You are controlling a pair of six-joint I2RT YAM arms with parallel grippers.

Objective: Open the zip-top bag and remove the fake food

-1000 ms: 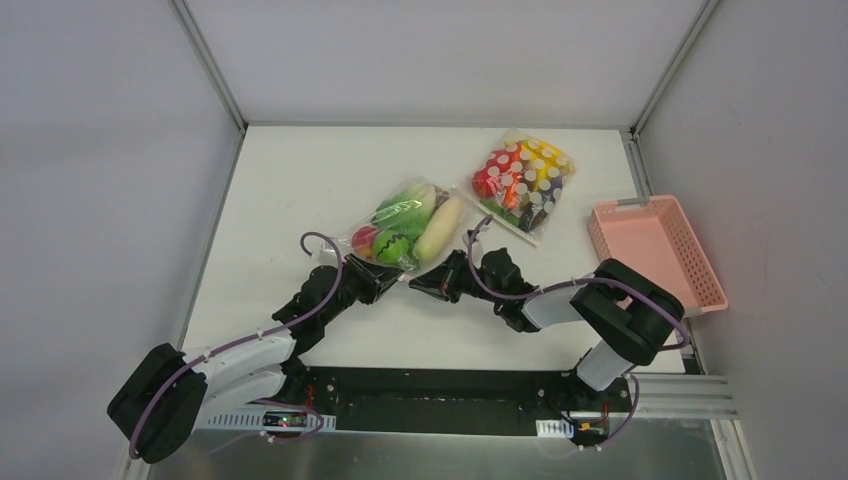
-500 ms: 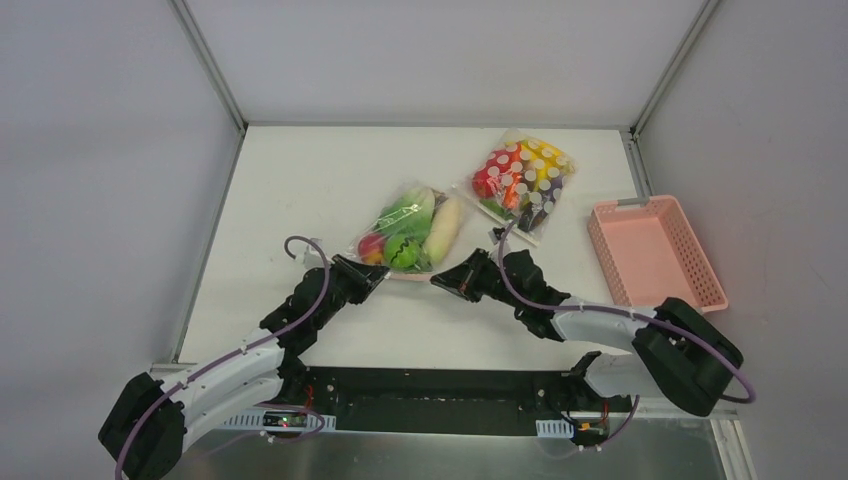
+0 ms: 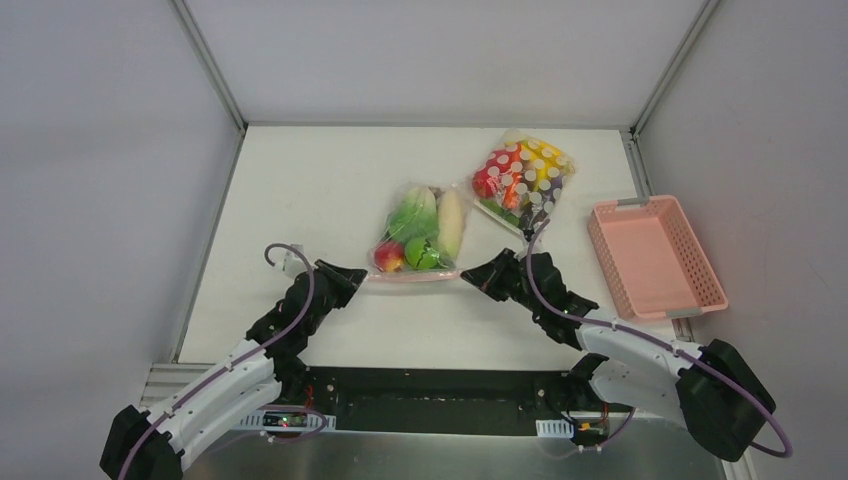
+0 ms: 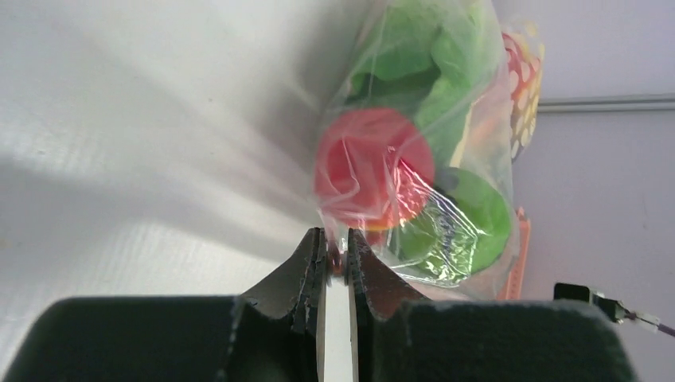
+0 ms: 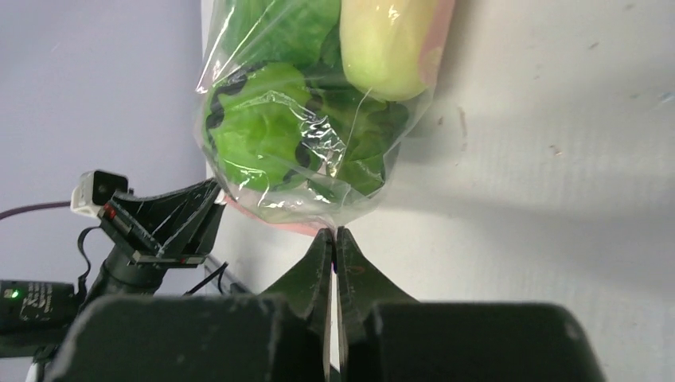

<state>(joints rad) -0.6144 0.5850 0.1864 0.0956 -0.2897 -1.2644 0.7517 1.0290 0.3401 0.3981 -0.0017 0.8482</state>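
- The black two-finger left gripper (image 3: 349,273) is closed to a sliver on the near-left corner of the clear plastic zip-top bag (image 3: 425,212). The left wrist view shows film pinched between its tips.
- The zip-top bag lies mid-table between the grippers, with its pink-red zip strip (image 3: 412,277) along the near edge. The fake food is all inside: a round red plastic apple (image 3: 389,258), leafy green pieces and a long white radish (image 3: 451,222).
- The black right gripper (image 3: 470,278) is closed tight on the near-right corner.
- The step in hand looks like the opening, with nothing out yet. Pulling the corners sideways only tightens the strip, so the next move probably calls for parting the two lips.
- Further right sit a white-dotted clear bag (image 3: 522,180) and a pink plastic basket (image 3: 655,255), both apart from the grippers.
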